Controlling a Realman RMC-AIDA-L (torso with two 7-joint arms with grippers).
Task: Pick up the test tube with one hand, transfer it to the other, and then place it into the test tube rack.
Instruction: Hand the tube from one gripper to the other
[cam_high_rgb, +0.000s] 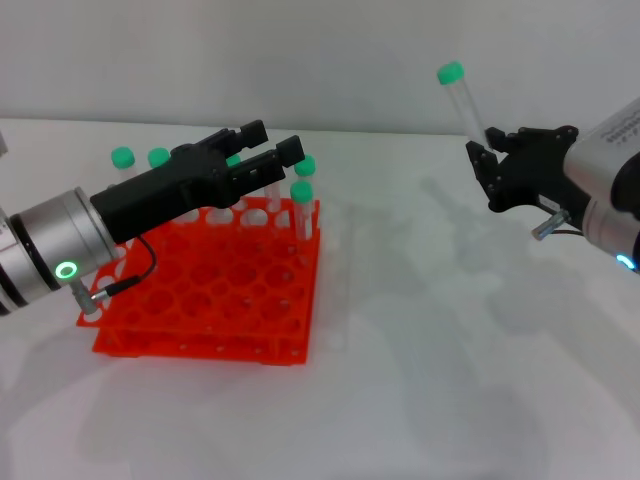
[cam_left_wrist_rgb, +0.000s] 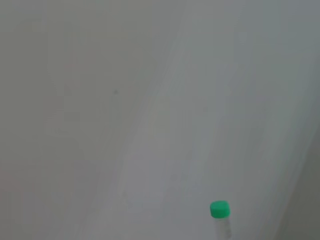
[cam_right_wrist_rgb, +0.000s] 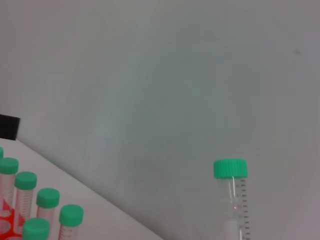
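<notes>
The test tube (cam_high_rgb: 462, 103), clear with a green cap, sticks up tilted from my right gripper (cam_high_rgb: 484, 152), which is shut on its lower end, raised above the table at the right. The right wrist view has this test tube (cam_right_wrist_rgb: 234, 200) close up, cap upward. It also appears, smaller, in the left wrist view as the test tube (cam_left_wrist_rgb: 221, 216). My left gripper (cam_high_rgb: 268, 148), on the wrist with the green ring light, hovers open over the back of the orange-red test tube rack (cam_high_rgb: 200, 300), nothing between its fingers.
Several green-capped tubes (cam_high_rgb: 301, 205) stand in the rack's back rows, partly hidden by the left arm. The same capped tubes (cam_right_wrist_rgb: 47, 205) show in the right wrist view. A white wall rises behind the white table (cam_high_rgb: 450, 380).
</notes>
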